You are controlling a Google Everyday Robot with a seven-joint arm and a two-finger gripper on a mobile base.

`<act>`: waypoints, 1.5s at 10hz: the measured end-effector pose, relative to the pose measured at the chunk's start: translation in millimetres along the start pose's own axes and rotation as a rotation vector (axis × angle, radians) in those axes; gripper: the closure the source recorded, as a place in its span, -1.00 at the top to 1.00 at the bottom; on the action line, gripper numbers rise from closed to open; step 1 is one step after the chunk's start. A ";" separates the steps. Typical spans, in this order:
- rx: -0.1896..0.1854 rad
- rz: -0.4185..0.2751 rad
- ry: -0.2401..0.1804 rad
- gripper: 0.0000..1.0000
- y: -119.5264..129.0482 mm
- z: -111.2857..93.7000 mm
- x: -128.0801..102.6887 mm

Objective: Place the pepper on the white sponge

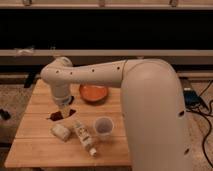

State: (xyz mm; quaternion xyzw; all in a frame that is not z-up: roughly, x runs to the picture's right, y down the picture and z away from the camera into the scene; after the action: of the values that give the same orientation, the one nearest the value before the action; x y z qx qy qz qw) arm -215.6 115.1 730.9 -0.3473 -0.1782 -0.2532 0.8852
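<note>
Behind the wooden surface (35, 147) runs a dark wall crossed by pale horizontal rails; speckled floor shows at left, cables at right. Camera view: the white arm (150, 105) fills the right side and reaches left across the surface, its wrist bent downward over the left half. The pincer (64, 104) hangs below the wrist, well above the surface; whether it is apart, together or clamped on anything cannot be told. The pepper (56, 115) is at or very near the pincer's tip, seen beside a flat black patch (70, 113); contact cannot be confirmed. The sponge (61, 131) lies nearer the front edge, below the pepper and apart from it. A bottle (85, 138) lies on its side just right of the sponge. A cup (102, 128) stands right of the bottle. An orange bowl (94, 93) sits further back, right of the pincer.
</note>
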 end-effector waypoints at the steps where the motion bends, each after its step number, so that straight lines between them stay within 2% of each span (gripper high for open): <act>1: -0.002 -0.006 0.000 -0.68 -0.3 1.6 -0.9; 5: -0.044 -0.074 0.004 -0.68 8.2 32.1 -23.2; 8: -0.098 -0.142 0.023 -0.68 15.3 52.7 -47.8; 10: -0.117 -0.177 0.037 -0.68 16.3 62.8 -58.9; 15: -0.150 -0.201 0.078 -0.68 12.9 90.4 -63.7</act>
State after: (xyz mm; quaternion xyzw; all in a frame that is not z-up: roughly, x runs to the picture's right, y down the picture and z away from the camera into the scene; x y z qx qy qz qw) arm -272.4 207.6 755.7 -0.3829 -0.1582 -0.3663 0.8332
